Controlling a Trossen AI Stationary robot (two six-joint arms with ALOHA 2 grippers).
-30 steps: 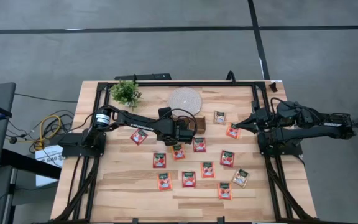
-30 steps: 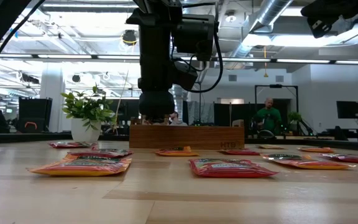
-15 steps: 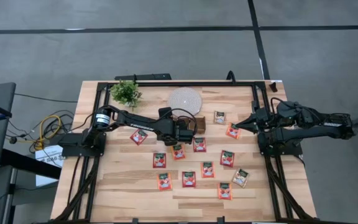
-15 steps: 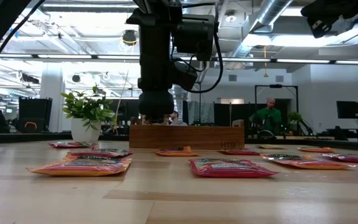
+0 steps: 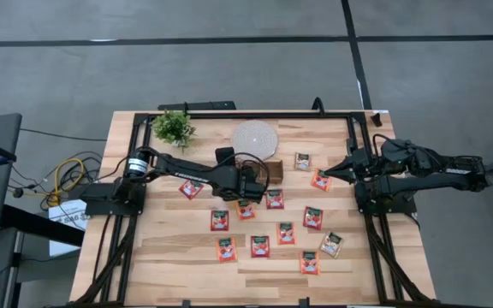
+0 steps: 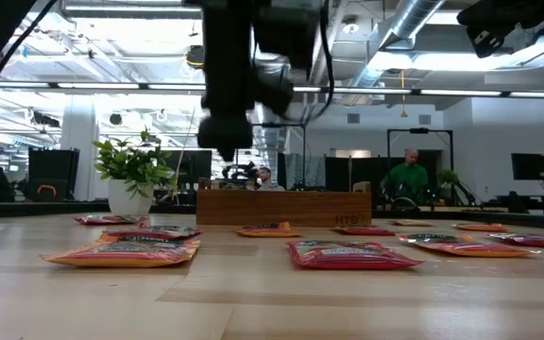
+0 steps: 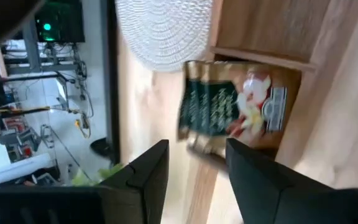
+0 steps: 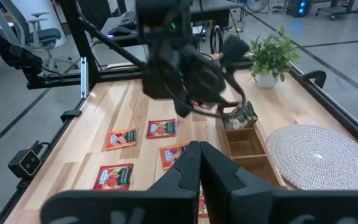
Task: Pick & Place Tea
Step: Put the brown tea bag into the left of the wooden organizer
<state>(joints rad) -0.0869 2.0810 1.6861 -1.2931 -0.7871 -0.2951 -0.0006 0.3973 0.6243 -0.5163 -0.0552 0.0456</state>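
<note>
Since the earlier frames, the left gripper [image 5: 261, 174] is seen shifted slightly leftward and upward over the brown three-compartment wooden tray [image 5: 274, 169], and its fingers, previously shut, are now parted. A dark-printed flat tea sachet [image 7: 232, 109] is seen just past the parted fingers [image 7: 146, 174], tilted over a tray compartment; whether contact remains cannot be told, and release is judged in progress.

Left to right on the pale wooden slatted table [image 5: 161, 257]: a small green potted plant [image 5: 174, 127] at the far left corner, a round white woven disc [image 5: 254, 137] beside the tray, then red-orange flat square tea sachets [image 5: 259, 246] scattered across the middle, with a pale beige one [image 5: 330, 245] toward the right. The right gripper [image 5: 335, 171] is parked at the right edge, fingers closed, holding nothing.

Sachets are judged light, thin, flexible and slick; an edge or corner pinch is advised. Sachets lie apart, so approach room is available; tray walls and the black table frame [image 5: 362, 171] limit movement.
</note>
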